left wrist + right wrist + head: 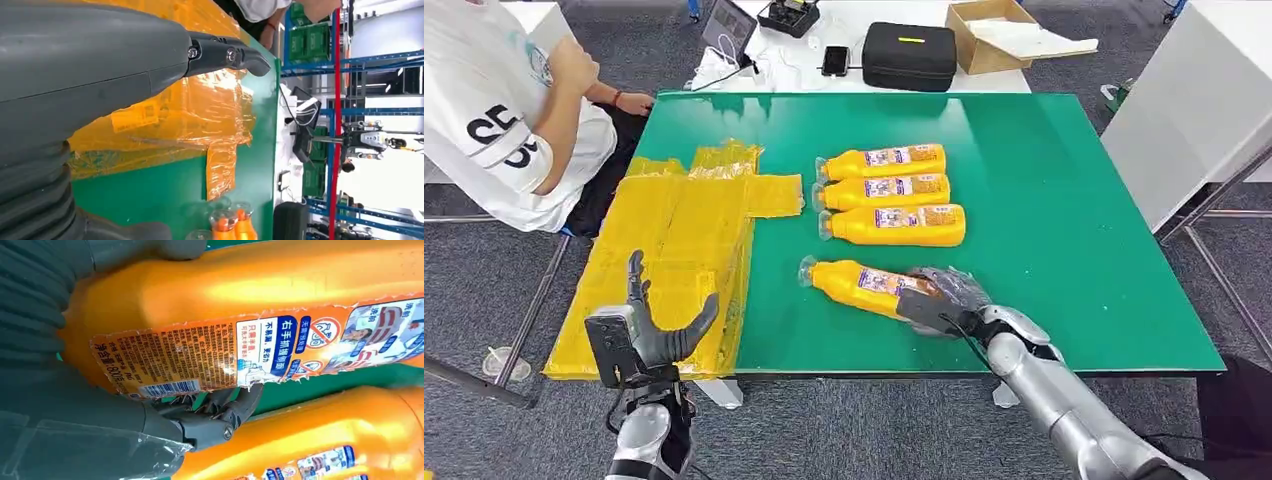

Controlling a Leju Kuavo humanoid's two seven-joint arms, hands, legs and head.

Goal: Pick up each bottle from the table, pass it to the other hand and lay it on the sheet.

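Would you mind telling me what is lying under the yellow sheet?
The yellow sheet rests on the green table and hangs past its left edge. Whatever else sits beneath is covered. The left hand hovers over its near end.

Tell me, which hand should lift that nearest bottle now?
The right hand: it already wraps the nearest bottle on the green table. The left hand hovers open over the yellow sheet.

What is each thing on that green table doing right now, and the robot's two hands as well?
Nearest bottle: lying on the table, gripped at its base end by the right hand.
Three other bottles: lying side by side, untouched.
Yellow sheet: spread flat and crinkled, no bottle on it.
Right hand: wrapped around the nearest bottle.
Left hand: raised near the sheet, fingers apart, holding nothing.
Green table: bears everything.
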